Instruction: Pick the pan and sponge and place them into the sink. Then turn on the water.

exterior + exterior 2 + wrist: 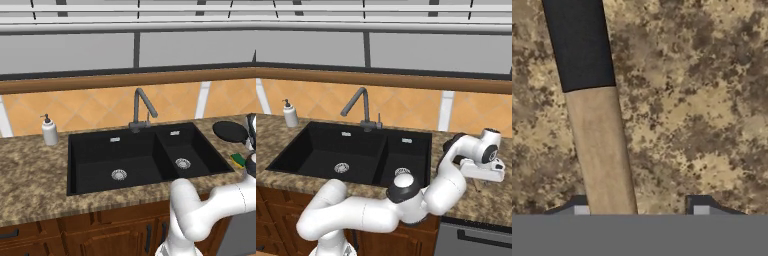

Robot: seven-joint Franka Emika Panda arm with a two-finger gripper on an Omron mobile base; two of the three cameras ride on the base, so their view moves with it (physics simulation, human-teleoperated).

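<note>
The gripper is seen low over the counter, its tips set apart with the pan's wooden handle rising between them, hard by the left tip and clear of the right; a pinch cannot be confirmed. The sink lies well to the arm's left, both basins bare, the faucet dry. The pan is set on the counter right of the sink, its handle running lengthwise away from the hand toward the black bowl; a squeeze across that axis looks called for. The sponge is parked just beside the pan.
</note>
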